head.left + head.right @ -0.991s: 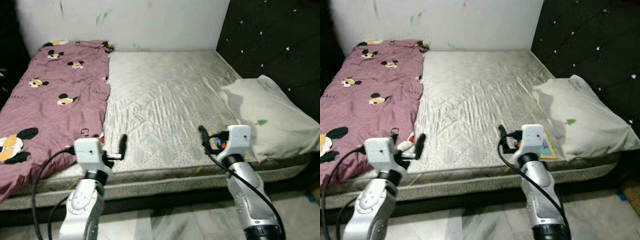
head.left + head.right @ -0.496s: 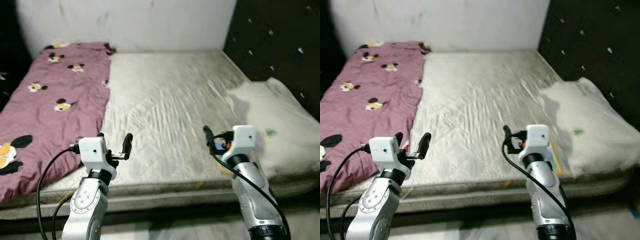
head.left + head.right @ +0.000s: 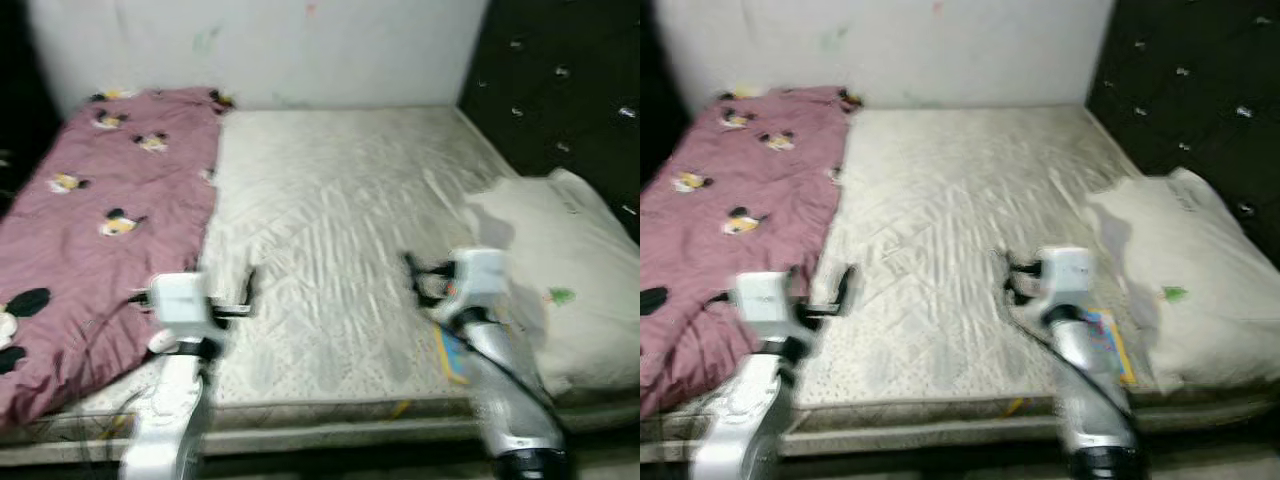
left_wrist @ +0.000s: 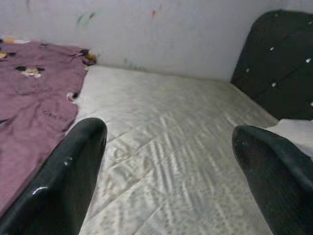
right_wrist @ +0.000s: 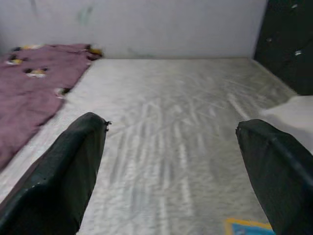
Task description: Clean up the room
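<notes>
Closer now: camera has moved in toward the bed, the bed (image 3: pixel 330 230) fills more of the head views, which are blurred. Both arms held out over the near edge as before. Left gripper (image 4: pixel 171 147) fingers spread wide, holding nothing; right gripper (image 5: pixel 171 147) likewise wide apart, empty. Blanket (image 3: pixel 90 220) lies along the left side of the mattress, left of and beyond the left gripper, not touching it. Pillow (image 3: pixel 560 270) sits at the right end against the headboard (image 3: pixel 560 90), right of the right gripper, apart from it. Book (image 3: pixel 1108 340) lies flat on the mattress just beside the pillow, partly behind the right arm, near the front edge. Mattress is pale, quilted, wrinkled, bare in the middle. White wall (image 3: pixel 260 50) behind. Headboard black, tufted. Blanket is mauve with cartoon mouse prints, rumpled. Pillow white with a small green mark.
</notes>
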{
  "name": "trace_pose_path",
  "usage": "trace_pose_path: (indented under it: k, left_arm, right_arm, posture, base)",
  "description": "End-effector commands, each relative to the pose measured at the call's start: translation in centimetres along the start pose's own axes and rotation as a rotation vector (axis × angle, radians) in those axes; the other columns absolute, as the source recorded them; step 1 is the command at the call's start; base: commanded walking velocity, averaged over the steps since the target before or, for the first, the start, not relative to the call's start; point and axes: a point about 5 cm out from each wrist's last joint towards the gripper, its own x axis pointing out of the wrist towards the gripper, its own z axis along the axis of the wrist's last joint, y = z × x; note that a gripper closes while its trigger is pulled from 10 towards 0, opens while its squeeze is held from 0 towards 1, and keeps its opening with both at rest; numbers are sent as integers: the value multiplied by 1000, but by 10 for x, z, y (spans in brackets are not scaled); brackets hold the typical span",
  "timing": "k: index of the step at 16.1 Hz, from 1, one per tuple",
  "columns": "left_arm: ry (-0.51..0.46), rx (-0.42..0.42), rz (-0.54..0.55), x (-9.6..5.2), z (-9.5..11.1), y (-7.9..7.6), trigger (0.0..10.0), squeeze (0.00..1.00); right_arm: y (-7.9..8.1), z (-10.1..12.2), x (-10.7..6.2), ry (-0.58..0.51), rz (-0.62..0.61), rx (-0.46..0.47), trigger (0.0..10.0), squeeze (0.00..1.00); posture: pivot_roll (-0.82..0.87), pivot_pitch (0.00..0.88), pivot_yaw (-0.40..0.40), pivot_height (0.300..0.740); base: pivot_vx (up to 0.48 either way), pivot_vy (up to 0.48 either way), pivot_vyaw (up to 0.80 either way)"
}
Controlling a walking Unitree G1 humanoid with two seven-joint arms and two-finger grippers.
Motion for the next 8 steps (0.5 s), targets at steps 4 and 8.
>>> trace_pose_path:
  k: [4,8]
  left_arm:
    - [1,19,41,-1,2,11,10000,0]
    - [4,0,34,0,2,10,10000,0]
  right_arm:
    - [11,5,4,-23,26,13,10000,0]
    - [11,4,4,-17,24,16,10000,0]
  posture:
    - [-87,0,-11,740]
    - [-87,0,-10,740]
  base:
    - [0,0,0]
    - [0,464,0]
